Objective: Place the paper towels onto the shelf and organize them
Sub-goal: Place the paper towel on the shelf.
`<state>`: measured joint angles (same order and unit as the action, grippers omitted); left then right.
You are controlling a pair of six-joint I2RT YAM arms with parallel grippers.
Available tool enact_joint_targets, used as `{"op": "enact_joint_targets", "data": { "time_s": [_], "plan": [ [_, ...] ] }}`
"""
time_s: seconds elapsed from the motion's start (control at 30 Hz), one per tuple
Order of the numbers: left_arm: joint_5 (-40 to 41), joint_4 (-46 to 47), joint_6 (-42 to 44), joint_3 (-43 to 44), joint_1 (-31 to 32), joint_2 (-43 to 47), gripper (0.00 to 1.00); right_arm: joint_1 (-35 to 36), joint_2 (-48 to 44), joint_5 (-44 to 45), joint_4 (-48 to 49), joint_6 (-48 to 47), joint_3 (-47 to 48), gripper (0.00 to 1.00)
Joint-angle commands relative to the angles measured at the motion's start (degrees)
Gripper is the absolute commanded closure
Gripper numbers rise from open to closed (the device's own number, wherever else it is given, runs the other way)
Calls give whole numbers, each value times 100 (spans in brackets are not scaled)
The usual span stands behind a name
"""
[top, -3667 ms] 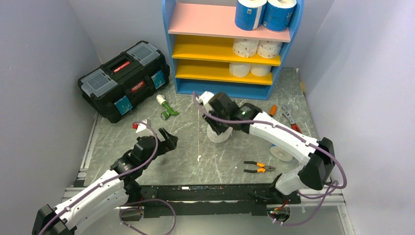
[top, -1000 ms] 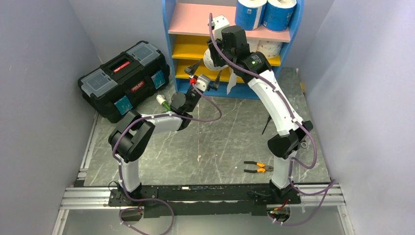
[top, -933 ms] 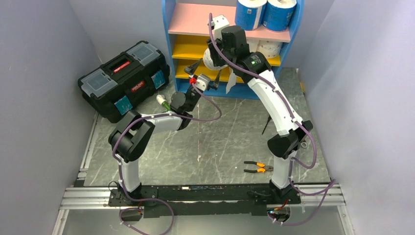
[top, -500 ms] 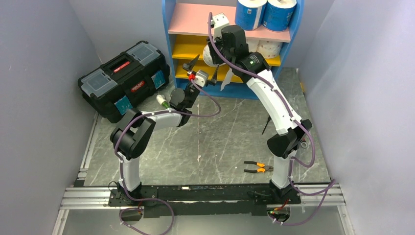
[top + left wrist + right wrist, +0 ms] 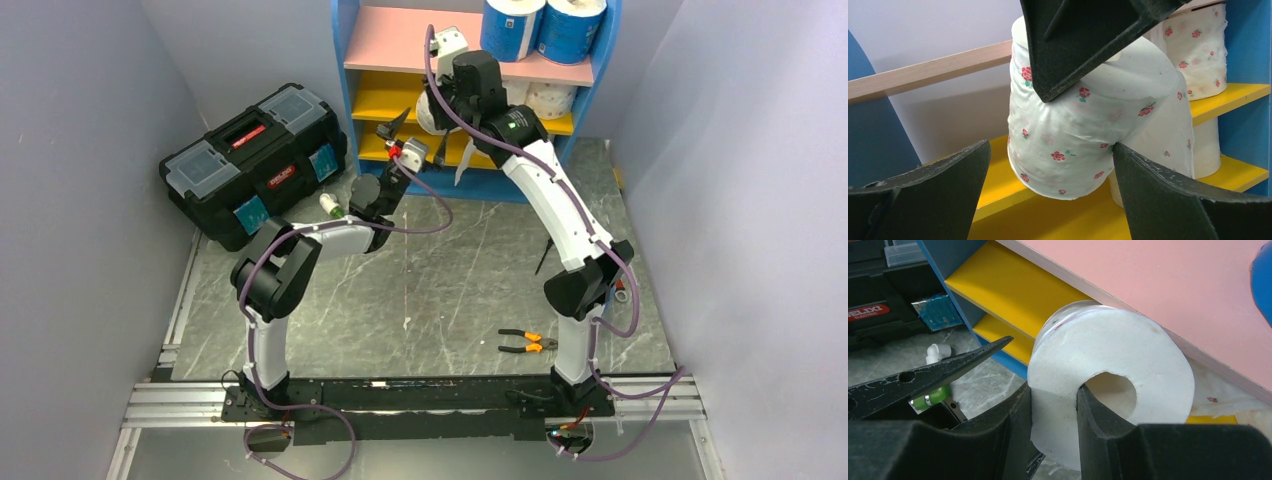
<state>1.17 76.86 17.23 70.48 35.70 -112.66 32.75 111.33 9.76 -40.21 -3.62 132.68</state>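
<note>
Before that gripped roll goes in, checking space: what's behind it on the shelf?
A pink-flowered roll on a yellow board, a white roll below. The gripped roll hides what's directly behind.

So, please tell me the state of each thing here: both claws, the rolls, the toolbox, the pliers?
Right claw: shut on the flowered roll, one finger in its core.
Left claw: open, under that roll, holding nothing.
Flowered roll: tilted, held at the front of the shelf.
Blue rolls: upright on the top board.
Toolbox: lid shut.
Pliers: lying flat, untouched.
</note>
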Motion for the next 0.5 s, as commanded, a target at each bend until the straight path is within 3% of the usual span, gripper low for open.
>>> {"op": "enact_joint_targets", "data": {
  "time_s": [0.0, 0.37, 0.47],
  "plan": [
    [-138, 195, -70, 427, -39, -70, 1, -202, 132, 6, 621, 51, 110, 72],
    [-256, 119, -147, 620, -64, -157, 1, -251, 325, -62, 622, 123, 346, 45],
    [-266, 102, -159, 646, -71, -160, 1, -262, 337, -64, 638, 144, 362, 42]
  ]
}}
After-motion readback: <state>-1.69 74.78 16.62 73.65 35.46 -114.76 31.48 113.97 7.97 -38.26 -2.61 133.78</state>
